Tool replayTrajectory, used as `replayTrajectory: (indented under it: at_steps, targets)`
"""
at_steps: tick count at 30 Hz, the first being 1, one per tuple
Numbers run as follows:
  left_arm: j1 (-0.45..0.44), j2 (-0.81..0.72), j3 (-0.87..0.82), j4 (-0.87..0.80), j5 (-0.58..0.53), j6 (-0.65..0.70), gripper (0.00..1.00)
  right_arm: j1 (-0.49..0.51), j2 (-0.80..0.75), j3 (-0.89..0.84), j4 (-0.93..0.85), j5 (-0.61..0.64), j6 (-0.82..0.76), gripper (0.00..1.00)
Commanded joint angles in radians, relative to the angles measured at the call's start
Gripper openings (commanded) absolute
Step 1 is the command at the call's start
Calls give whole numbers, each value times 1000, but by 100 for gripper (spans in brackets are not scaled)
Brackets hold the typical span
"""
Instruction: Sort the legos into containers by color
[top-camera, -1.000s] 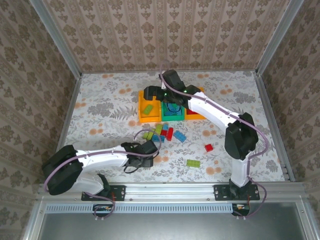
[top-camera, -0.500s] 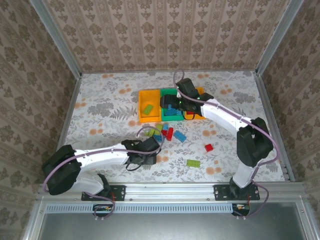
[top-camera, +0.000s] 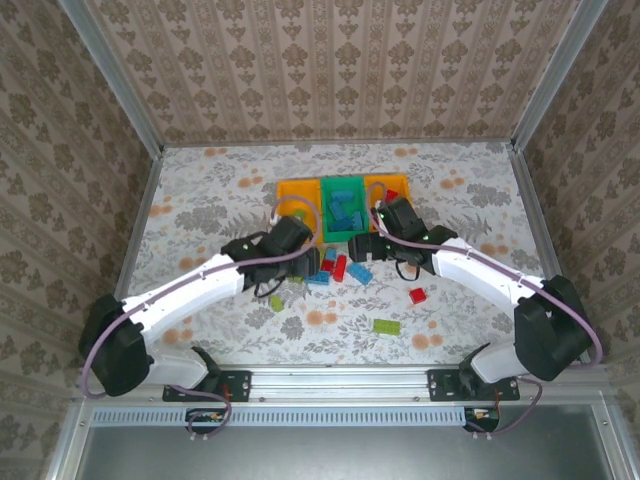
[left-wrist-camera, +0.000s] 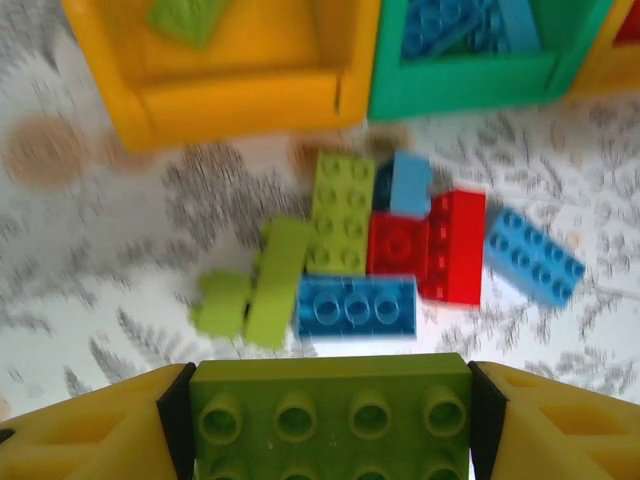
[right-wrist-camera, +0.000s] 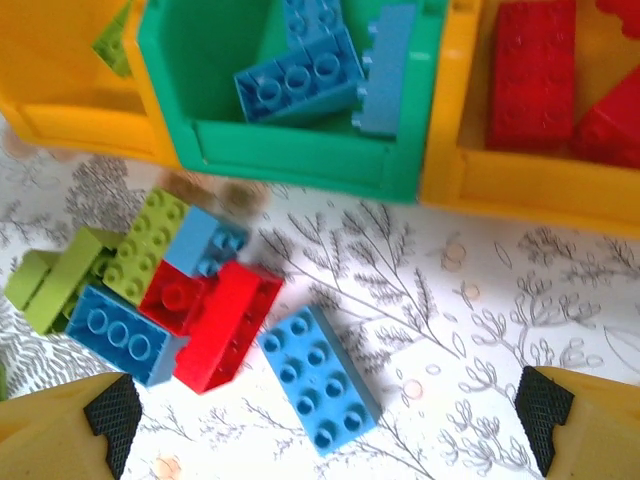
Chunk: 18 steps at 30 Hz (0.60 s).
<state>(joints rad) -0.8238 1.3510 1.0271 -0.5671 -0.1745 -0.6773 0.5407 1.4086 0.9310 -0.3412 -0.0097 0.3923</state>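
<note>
Floral-print tabletop (top-camera: 200, 220), patterned walls on three sides.

Left end effector (left-wrist-camera: 330, 420): pinching a lime brick (left-wrist-camera: 330, 410) by its two ends, studs facing the wrist camera, yellow fingers (left-wrist-camera: 90, 430) flat against it. Ahead and to its left is the left orange-yellow bin (left-wrist-camera: 240, 95), with one lime piece inside. Straight ahead, between it and the bins, is the loose pile (left-wrist-camera: 380, 250): lime, red and blue bricks touching, some overlapping.

Right end effector (right-wrist-camera: 328, 420): spread wide, nothing between the fingers. The green bin (right-wrist-camera: 300, 160) is ahead of it and holds blue bricks. A blue brick (right-wrist-camera: 320, 380) lies just ahead of the gap, skewed to the finger line, beside the pile. Ahead and right is the right orange-yellow bin (right-wrist-camera: 520, 205), with red bricks inside. In the top view, a lone red brick (top-camera: 417, 295) and a stray lime piece (top-camera: 386, 326) sit behind and to its right, well apart from the pile.

Handling, our judgement: the bricks are light, rigid and unlikely to crush. Their smooth walls are probably a bit slick. We would grip flat side faces, never studs or corners. For the skewed blue brick, we would turn the wrist so the pads meet its long sides squarely. We would take pile bricks from the outer edge first.
</note>
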Motion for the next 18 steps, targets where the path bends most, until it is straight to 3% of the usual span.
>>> replayTrajectory:
  at_steps: [1, 10, 14, 18]
  targets:
    - [83, 76, 88, 36, 58, 164, 67, 15, -74, -68, -22, 29, 14, 98]
    - [259, 368, 331, 80, 156, 301, 67, 62, -149, -179, -71, -4, 31, 95]
    - [302, 463, 405, 82, 181, 324, 67, 79, -136, -117, -321, 77, 193, 93]
    - [322, 513, 441, 100, 184, 333, 68, 144, -177, -153, -375, 127, 319, 94]
